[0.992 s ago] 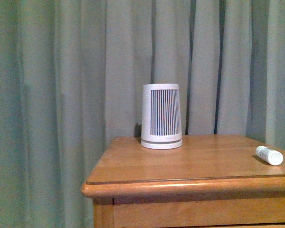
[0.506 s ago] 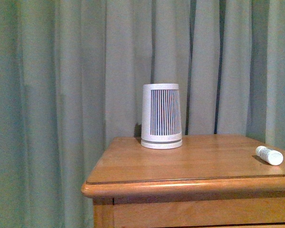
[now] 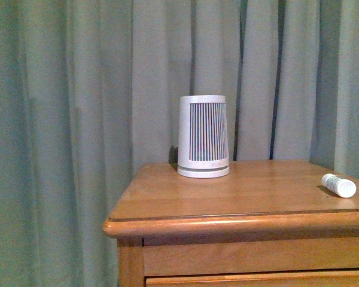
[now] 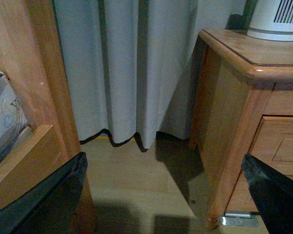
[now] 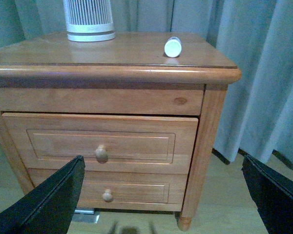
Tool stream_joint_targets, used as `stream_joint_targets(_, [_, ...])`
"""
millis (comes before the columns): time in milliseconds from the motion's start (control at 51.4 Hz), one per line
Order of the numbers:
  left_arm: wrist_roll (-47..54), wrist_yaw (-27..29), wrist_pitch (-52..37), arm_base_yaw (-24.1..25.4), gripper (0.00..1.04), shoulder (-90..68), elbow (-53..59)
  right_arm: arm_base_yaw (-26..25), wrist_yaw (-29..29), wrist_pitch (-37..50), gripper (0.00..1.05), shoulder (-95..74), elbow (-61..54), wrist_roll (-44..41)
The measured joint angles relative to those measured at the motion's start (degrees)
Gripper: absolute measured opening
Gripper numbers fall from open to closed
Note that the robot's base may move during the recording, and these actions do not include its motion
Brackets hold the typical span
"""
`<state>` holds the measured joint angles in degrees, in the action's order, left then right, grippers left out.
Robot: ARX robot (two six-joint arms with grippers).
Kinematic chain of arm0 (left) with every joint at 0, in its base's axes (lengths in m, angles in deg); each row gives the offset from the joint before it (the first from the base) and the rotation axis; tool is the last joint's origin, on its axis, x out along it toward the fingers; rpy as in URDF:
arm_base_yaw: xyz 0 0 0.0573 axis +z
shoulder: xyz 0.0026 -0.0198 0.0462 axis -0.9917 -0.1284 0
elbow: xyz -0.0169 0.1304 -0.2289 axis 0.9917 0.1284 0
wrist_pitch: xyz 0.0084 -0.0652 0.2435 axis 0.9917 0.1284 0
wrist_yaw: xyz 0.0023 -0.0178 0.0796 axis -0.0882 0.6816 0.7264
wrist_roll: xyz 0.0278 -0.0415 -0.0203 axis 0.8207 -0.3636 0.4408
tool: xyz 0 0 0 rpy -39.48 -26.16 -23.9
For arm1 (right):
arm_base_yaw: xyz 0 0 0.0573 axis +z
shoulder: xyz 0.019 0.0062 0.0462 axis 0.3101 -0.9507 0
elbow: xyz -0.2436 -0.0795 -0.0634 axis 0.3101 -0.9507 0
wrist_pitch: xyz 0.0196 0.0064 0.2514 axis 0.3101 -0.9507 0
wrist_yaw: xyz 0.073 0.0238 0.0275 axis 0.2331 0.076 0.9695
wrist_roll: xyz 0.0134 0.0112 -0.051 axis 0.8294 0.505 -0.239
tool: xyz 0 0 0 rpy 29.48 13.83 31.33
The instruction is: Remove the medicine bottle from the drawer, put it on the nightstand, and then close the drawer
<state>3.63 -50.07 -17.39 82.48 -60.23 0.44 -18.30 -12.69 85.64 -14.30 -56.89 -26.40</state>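
The medicine bottle [image 3: 339, 185] lies on its side on the nightstand [image 3: 227, 203] top, near the right edge; in the right wrist view the bottle [image 5: 173, 47] points its cap at the camera. The upper drawer [image 5: 100, 144] looks pushed in, its round knob [image 5: 101, 153] showing. My right gripper [image 5: 163, 204] is open and empty, well back from the nightstand's front [image 5: 102, 100]. My left gripper [image 4: 166, 195] is open and empty, held back in front of the gap between the bed frame and the nightstand. Neither arm shows in the front view.
A large white slatted cylinder [image 3: 203, 136] stands at the back of the top. Grey-green curtains [image 3: 78, 119] hang behind. A wooden bed frame [image 4: 34, 97] stands left of the gap. The lower drawer [image 5: 107, 192] is shut.
The front view has shifted: the nightstand top, cylinder and bottle sit higher in the picture and more of the cabinet front shows. The bottle has not moved on the top.
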Motion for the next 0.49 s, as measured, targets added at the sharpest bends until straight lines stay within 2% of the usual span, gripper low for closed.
stream_joint_targets(486, [0.00, 0.00, 0.00, 0.00, 0.98, 0.02, 0.00, 0.00, 0.00, 0.00, 0.98, 0.00, 0.00, 0.00])
